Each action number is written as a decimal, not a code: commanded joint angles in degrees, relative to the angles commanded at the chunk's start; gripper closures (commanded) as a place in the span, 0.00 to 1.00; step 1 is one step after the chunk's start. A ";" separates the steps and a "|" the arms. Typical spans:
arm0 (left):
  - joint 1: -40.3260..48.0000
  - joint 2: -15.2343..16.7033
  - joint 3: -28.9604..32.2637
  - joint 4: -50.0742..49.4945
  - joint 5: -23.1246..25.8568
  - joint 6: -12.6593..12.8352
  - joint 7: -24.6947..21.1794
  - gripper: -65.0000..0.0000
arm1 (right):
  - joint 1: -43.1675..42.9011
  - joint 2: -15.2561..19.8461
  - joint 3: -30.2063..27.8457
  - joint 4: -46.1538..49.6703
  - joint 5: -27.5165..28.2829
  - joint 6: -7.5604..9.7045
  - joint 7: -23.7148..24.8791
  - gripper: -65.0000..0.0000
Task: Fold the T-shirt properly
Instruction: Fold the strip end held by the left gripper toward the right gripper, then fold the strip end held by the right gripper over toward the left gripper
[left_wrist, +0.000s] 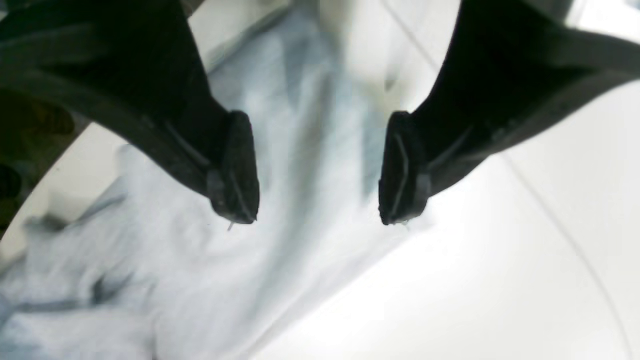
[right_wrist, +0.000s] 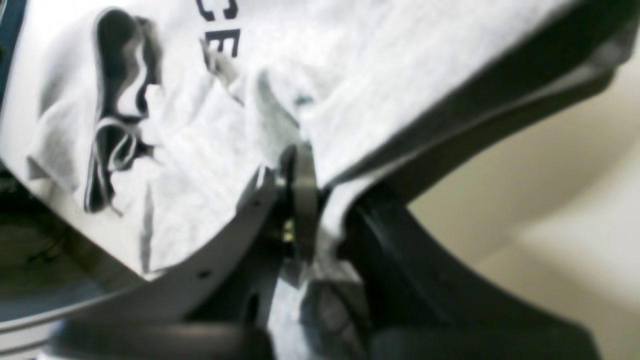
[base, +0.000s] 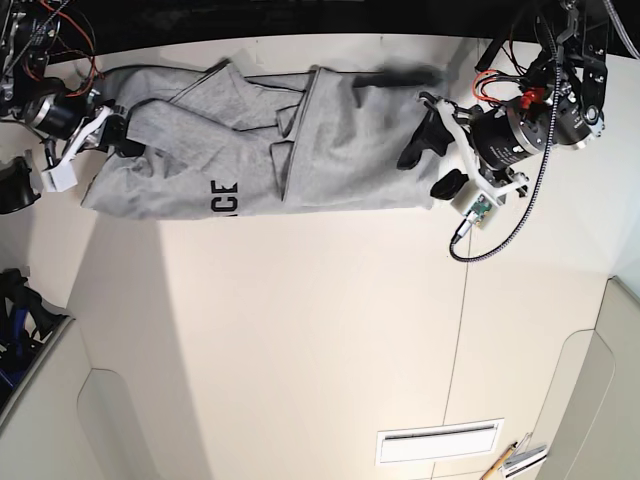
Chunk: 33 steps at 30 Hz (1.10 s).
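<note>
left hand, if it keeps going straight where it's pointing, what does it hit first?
Most likely the T-shirt: the left hand is open, and grey cloth fills the gap between its fingers, with nothing else in front. How far off the cloth lies is unclear.

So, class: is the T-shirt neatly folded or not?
Not: the T-shirt lies stretched along the table edge, rumpled, with loose overlapping flaps and lettering partly showing.

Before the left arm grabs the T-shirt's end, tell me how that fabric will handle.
The T-shirt is probably floppy: it lies creased and bunched on the table, so a lifted end should sag. It likely drags rather than slides as one piece. The right gripper pinches cloth; the left gripper is open.
</note>
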<state>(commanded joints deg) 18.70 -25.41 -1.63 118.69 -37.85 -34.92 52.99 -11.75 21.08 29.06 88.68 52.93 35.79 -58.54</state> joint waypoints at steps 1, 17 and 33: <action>0.50 0.00 -0.31 -0.04 0.20 0.00 0.00 0.37 | 0.44 1.07 0.76 0.00 0.02 0.02 -0.04 1.00; 5.88 7.43 -0.26 -14.10 2.78 -0.24 -2.23 0.37 | 7.26 -4.46 -0.66 22.43 6.21 0.04 -7.74 1.00; 4.17 10.16 -0.26 -16.02 2.71 -0.22 -2.12 0.37 | 7.52 -6.95 -47.93 29.27 -27.26 -2.10 3.85 0.99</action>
<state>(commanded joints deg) 22.87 -15.25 -1.89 102.67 -35.14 -35.14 50.87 -4.23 14.13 -18.87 117.95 25.67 33.69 -54.70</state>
